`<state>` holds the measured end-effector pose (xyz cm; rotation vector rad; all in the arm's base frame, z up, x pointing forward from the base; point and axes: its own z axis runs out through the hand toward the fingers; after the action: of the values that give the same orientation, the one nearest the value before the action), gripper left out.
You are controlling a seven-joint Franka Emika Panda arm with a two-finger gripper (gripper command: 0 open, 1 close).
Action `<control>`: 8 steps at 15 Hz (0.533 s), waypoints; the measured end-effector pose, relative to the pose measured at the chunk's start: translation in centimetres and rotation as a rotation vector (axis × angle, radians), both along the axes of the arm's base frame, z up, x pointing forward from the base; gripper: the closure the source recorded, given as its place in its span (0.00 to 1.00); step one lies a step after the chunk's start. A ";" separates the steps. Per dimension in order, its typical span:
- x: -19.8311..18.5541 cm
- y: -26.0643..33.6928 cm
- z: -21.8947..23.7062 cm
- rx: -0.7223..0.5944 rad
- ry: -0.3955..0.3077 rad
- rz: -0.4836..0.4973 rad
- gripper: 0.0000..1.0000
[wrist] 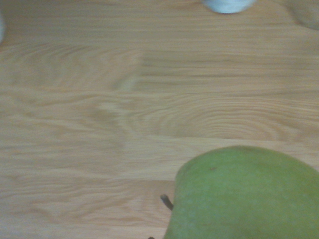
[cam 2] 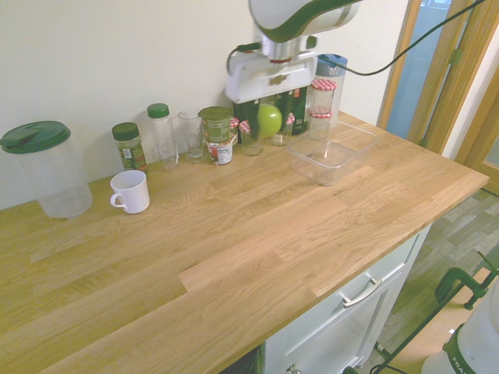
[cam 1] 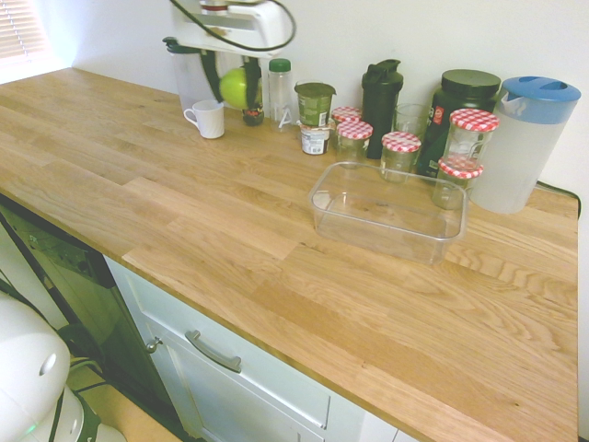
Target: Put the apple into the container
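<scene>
Transport step — the apple (cam 1: 234, 87) is clamped in the gripper (cam 1: 236, 89) and hangs clear above the wooden counter (cam 1: 276, 249).
The 2 fingers grip the fruit between them, pointing down; in the wrist view its green skin and stem fill the lower corner. The container (cam 1: 386, 210) sits empty, well apart — next, the arm likely must carry the apple across until it hangs over the tub, then lower and release.

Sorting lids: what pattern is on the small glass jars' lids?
Red-and-white check; first exterior view.
</scene>
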<state>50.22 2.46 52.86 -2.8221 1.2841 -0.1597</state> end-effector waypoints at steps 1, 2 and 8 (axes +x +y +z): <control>0.0 -4.1 0.0 0.005 0.003 -0.045 1.00; -0.2 -8.0 -0.1 0.009 0.005 -0.081 1.00; -0.3 -20.9 -4.9 0.013 0.024 -0.209 1.00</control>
<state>49.88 -18.42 47.95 -2.6818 1.5771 -0.1229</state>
